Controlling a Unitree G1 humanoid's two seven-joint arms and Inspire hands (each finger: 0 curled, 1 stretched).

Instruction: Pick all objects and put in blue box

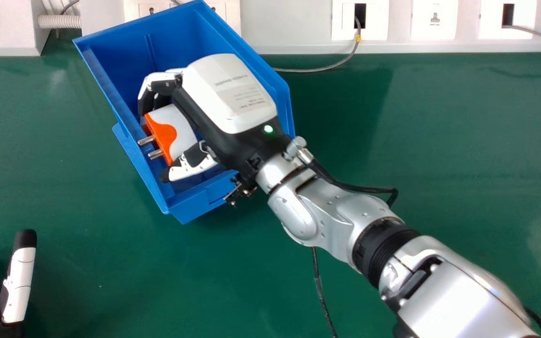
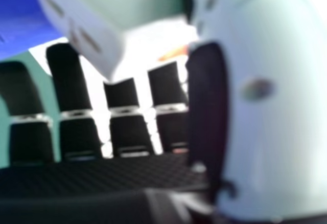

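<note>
The white and orange plug (image 1: 173, 124) is in the right hand (image 1: 226, 94), pinched between its curled fingers and its thumb, over the opening of the blue box (image 1: 125, 54). Its two metal prongs point left, towards the box's left rim. The box sits at an angle on the far left part of the green table (image 1: 439, 141). At the near left, the left hand (image 1: 17, 286) has its fingers spread and relaxed.

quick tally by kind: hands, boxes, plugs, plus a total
left hand and right hand: 2
blue box: 1
plug, in the right hand: 1
total: 4
</note>
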